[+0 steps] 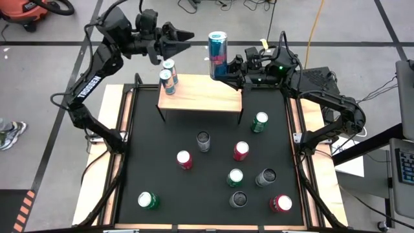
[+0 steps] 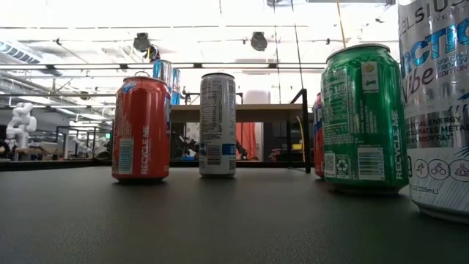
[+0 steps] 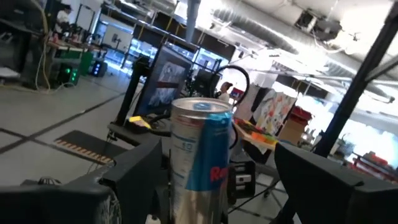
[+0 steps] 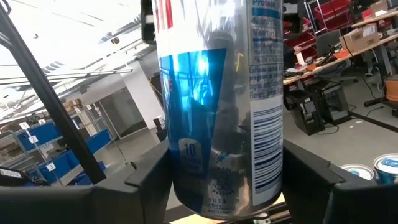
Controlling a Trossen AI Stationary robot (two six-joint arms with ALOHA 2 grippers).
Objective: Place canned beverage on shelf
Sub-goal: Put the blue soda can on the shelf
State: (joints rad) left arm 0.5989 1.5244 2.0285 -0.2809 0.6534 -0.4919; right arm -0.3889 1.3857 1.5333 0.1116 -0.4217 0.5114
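Right claw (image 1: 228,70) pinches tall blue-silver can (image 1: 218,54), raised above the shelf's (image 1: 200,96) back right edge. Left claw (image 1: 184,39) hangs spread near the shelf's back left, above two cans (image 1: 169,76) standing there. Other cans sit on worktop (image 1: 162,136).

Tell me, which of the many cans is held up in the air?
The tall blue-and-silver can, clamped in the right gripper above the shelf. All other cans stand on the shelf or the tabletop.
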